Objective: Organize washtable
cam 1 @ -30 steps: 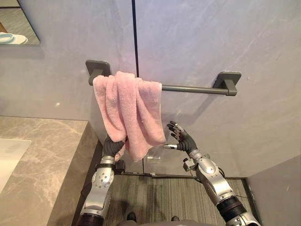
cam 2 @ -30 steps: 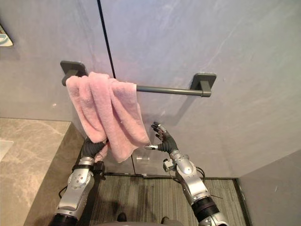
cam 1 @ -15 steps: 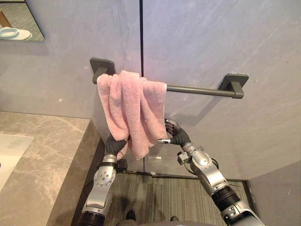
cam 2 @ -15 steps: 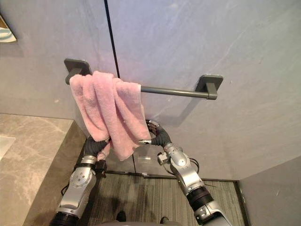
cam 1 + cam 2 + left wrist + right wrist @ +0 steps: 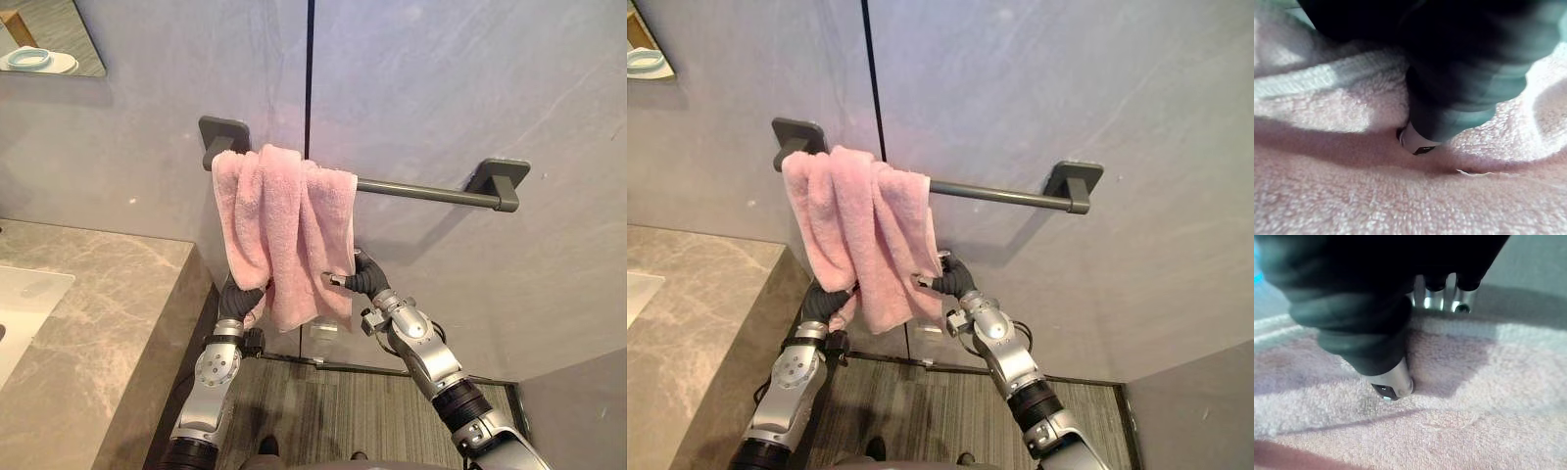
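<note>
A pink towel (image 5: 284,220) hangs bunched over the left end of a dark grey wall rail (image 5: 431,191). My left hand (image 5: 238,299) is shut on the towel's lower left corner, just below the hanging folds. My right hand (image 5: 364,279) pinches the towel's lower right edge, thumb (image 5: 1393,384) pressed onto the pink cloth (image 5: 1459,396) and fingers curled behind it. In the left wrist view the thumb (image 5: 1418,142) digs into the terry cloth (image 5: 1352,196).
A grey marble washtable (image 5: 88,323) with a white basin (image 5: 24,294) stands at the left. A mirror corner (image 5: 49,44) shows at the top left. Wood-pattern floor (image 5: 333,411) lies below, and a low grey ledge (image 5: 578,401) sits at the lower right.
My right hand moved left from open air to the towel's lower right edge and closed on it. The left hand kept its grip. The camera shifted a little.
</note>
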Tool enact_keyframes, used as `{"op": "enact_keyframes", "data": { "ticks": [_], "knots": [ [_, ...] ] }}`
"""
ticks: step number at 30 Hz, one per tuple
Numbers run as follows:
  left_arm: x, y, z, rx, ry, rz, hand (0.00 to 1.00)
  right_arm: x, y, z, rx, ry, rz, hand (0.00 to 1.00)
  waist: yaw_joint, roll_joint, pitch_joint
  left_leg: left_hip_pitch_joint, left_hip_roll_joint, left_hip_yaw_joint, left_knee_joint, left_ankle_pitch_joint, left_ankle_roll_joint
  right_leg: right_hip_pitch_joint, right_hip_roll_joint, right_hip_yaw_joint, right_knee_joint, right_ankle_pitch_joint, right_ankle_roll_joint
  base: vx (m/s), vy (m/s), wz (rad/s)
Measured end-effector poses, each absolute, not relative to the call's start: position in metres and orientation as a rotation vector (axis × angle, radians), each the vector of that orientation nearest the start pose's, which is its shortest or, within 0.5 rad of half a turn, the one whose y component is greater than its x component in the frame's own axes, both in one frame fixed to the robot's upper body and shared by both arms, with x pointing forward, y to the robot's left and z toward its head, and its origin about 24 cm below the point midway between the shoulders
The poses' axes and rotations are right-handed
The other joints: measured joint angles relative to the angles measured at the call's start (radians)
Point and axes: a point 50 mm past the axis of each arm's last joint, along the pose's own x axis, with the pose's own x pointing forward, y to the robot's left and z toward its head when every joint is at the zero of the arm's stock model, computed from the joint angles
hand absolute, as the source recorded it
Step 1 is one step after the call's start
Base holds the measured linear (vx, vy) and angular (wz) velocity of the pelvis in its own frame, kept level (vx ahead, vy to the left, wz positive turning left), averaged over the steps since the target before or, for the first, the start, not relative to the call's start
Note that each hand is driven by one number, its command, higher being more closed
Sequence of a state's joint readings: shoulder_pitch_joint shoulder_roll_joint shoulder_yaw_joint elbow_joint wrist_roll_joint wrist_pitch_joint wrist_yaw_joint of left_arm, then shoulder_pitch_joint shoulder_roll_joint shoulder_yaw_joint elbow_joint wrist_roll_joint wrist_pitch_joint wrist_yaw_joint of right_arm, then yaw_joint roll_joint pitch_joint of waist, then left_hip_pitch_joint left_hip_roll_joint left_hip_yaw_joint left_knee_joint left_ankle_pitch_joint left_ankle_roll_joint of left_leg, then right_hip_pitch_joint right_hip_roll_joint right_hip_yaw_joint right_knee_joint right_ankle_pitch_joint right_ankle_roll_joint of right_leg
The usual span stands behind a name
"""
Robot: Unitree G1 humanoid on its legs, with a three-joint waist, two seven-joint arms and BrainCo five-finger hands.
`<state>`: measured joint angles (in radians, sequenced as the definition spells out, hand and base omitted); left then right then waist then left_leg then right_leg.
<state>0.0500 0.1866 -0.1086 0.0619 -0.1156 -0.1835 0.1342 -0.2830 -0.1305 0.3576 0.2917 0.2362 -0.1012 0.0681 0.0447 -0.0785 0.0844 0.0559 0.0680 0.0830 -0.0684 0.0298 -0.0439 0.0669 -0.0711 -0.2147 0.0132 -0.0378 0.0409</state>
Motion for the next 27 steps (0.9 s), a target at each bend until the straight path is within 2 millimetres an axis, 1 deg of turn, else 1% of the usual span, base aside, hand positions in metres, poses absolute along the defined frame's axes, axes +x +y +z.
{"op": "enact_keyframes", "data": {
  "ticks": [1,2,11,12,21,27],
  "knots": [
    [0.2409,0.1694,0.0333,0.059,-0.061,0.041,1.0,0.2896,-0.0766,0.0466,0.02,-0.021,0.443,1.0,-0.001,0.0,0.0,0.0,0.0,0.001,-0.001,0.0,0.0,0.0,0.0,0.001,-0.002,0.0,0.0,-0.03,0.006,-0.01],
    [0.2409,0.1694,0.0333,0.059,-0.062,0.041,1.0,0.2896,-0.0766,0.0466,0.02,-0.021,0.443,0.0,-0.001,0.0,0.0,0.0,0.0,0.001,-0.001,0.0,0.0,0.0,0.0,0.002,-0.002,0.0,0.0,0.0,0.0,0.0],
    [0.2409,0.1693,0.0333,0.06,-0.062,0.041,1.0,0.2895,-0.0768,0.0466,0.019,-0.021,0.444,0.0,-0.001,0.0,0.0,0.002,0.001,0.006,-0.001,-0.001,-0.001,0.0,0.001,0.006,-0.003,0.0,0.0,0.0,0.0,0.0],
    [0.2409,0.1693,0.0333,0.059,-0.062,0.041,1.0,0.2896,-0.077,0.0465,0.019,-0.021,0.443,1.0,-0.002,0.0,0.0,0.002,0.001,0.006,-0.001,-0.001,-0.001,0.0,0.001,0.007,-0.004,0.0,0.0,0.0,0.0,0.0],
    [0.2409,0.168,0.0333,0.053,-0.062,0.04,1.0,0.2889,-0.0784,0.0452,0.021,-0.017,0.438,1.0,-0.003,0.001,0.0,0.004,0.001,0.006,-0.001,-0.001,-0.001,0.003,0.001,0.007,-0.007,0.0,0.0,0.0,0.0,0.0],
    [0.2408,0.1674,0.0332,0.05,-0.062,0.039,1.0,0.291,-0.0847,0.0464,0.032,-0.022,0.422,1.0,-0.003,0.002,0.001,0.007,0.0,0.005,-0.003,-0.001,-0.001,0.008,0.001,0.005,-0.009,0.0,0.0,0.0,0.0,0.0]
  ]
}}
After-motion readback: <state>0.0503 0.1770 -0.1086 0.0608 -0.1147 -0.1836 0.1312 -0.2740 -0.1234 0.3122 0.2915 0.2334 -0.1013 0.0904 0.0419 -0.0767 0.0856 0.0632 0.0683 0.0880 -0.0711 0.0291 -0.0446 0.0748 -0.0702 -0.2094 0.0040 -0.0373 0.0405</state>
